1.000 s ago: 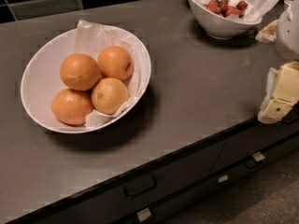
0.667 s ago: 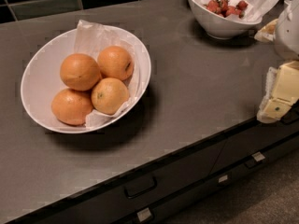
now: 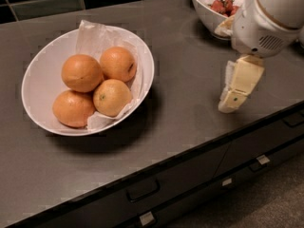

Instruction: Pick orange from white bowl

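Note:
The white bowl [image 3: 45, 65], wide and shallow with crinkled white paper lining, sits on the dark counter at the left. It holds several oranges: one at the back left [image 3: 81, 72], one at the back right [image 3: 117, 63], one at the front right [image 3: 112, 97] and one at the front left [image 3: 72, 108]. My gripper [image 3: 230, 101] hangs on the white arm at the right, pointing down well above the counter. It is well to the right of the bowl and holds nothing.
A smaller, deeper white bowl with red berries [image 3: 205, 4] stands at the back right, behind my arm. The dark counter [image 3: 185, 70] ends in a front edge with drawers and handles [image 3: 142, 191] below. Dark tiles line the back wall.
My gripper and arm have moved left from the right edge, out over the counter towards the white bowl. The bowls and oranges have not moved.

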